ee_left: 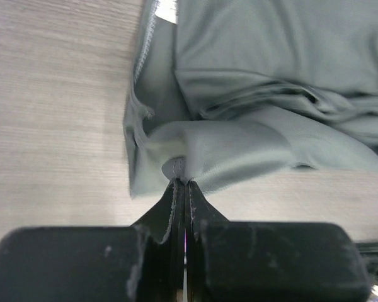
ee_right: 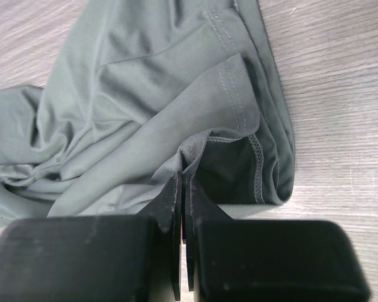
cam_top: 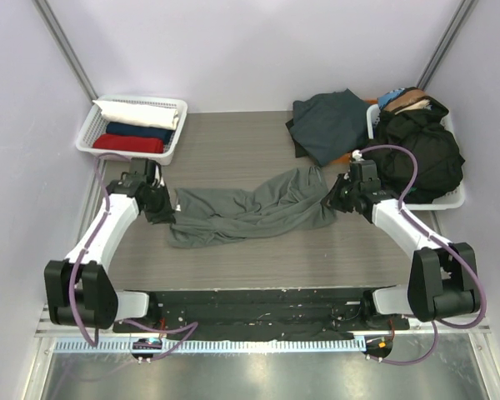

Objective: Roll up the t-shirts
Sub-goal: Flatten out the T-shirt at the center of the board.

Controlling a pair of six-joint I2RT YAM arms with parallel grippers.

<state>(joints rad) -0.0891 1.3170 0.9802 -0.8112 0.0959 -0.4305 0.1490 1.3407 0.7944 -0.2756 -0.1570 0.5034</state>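
Both arm bases sat at the near edge of the table [cam_top: 233,142]. From there the two white arms reached forward, each bent at the elbow, with the wrist lowered close to the wooden surface.

The left gripper [cam_top: 163,210] was at the left end of the grey-green t-shirt [cam_top: 250,208]. In the left wrist view its jaws were pressed together on a small fold of the hem. The right gripper [cam_top: 330,198] was at the opposite end, and its jaws were also closed, pinching a stitched edge of the same cloth.

Between the two grippers the shirt lay stretched across the middle of the table as a long, wrinkled band, resting on the wood.

Farther back on the left stood a white basket [cam_top: 87,133] holding three rolled shirts side by side: a red shirt [cam_top: 129,143] nearest, then a navy shirt [cam_top: 142,130], then a white shirt [cam_top: 142,110].

At the far right a dark teal shirt [cam_top: 329,125] lay crumpled on the table, just beside a second basket [cam_top: 454,200]. That basket was piled with black shirts [cam_top: 421,154], which hung over its rim.
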